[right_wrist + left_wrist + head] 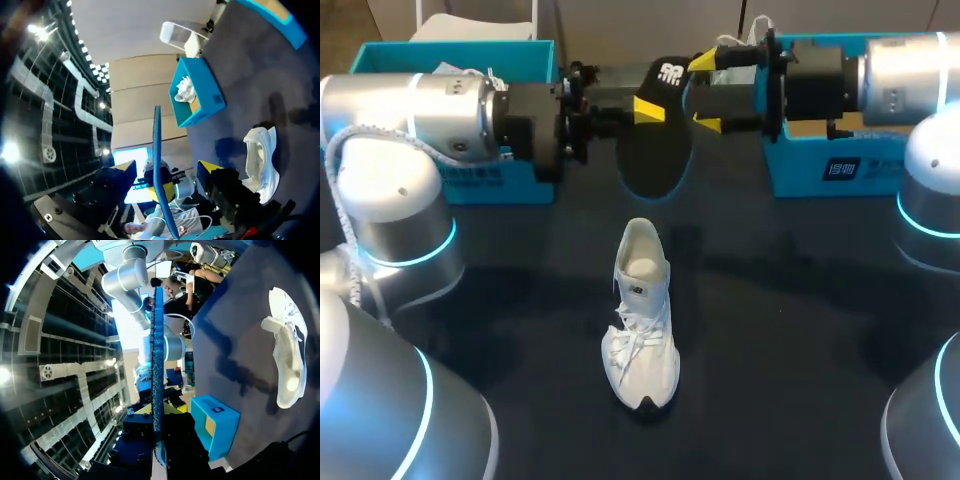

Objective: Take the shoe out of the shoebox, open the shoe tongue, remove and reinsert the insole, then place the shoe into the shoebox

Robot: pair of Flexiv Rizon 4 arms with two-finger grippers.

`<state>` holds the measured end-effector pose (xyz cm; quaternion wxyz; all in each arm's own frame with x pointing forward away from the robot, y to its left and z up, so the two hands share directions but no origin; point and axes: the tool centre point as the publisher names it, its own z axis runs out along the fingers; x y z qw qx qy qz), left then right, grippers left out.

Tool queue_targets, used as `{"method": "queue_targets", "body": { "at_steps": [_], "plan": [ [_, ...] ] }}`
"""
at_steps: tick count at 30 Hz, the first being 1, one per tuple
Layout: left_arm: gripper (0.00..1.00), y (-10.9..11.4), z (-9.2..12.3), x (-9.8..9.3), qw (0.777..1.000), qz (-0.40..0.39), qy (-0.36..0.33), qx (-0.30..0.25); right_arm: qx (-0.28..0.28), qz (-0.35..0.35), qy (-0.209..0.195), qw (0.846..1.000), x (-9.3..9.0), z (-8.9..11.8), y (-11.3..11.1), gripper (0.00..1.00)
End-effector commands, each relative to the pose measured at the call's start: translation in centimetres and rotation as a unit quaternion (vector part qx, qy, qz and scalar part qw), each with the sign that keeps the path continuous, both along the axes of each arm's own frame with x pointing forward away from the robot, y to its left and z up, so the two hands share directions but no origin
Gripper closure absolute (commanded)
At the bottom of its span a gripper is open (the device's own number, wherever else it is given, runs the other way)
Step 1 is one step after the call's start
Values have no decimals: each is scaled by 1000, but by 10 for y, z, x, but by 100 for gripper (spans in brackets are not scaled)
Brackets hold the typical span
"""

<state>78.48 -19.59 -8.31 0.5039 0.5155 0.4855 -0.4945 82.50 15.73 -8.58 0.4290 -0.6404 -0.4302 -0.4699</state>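
The white shoe (641,320) lies on the dark table, toe toward me; it also shows in the wrist views (287,355) (262,160). Above and behind it the black insole (655,150) hangs in the air, seen edge-on as a blue strip (158,365) (158,165) in the wrist views. My left gripper (647,108) (157,440) is shut on the insole's upper part. My right gripper (708,92) (167,170) stands open, one yellow tip on each side of the insole and not touching it. One shoebox (470,185) stands at the back left, holding something white.
A second teal box (830,170) (215,425) stands at the back right, behind my right arm. The left box (197,97) lies beyond the shoe in the right wrist view. Bare dark table surrounds the shoe.
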Motion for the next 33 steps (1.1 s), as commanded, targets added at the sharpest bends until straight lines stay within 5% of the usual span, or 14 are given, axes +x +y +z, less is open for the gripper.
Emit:
{"method": "queue_targets", "body": {
  "at_steps": [1, 13, 27, 33],
  "plan": [
    [100, 16, 4, -7, 1000, 2, 5, 1, 10, 14, -35, 999, -16, -2, -18, 0],
    [100, 42, 17, -21, 1000, -7, 29, 3, -1, 50, -118, 992, -35, -7, -53, 0],
    [100, 42, 17, -21, 1000, -7, 29, 3, 6, 76, -132, 988, -37, -6, -94, 0],
    [100, 42, 17, -21, 1000, -7, 29, 3, 6, 76, -132, 988, -37, -6, -94, 0]
  ]
}}
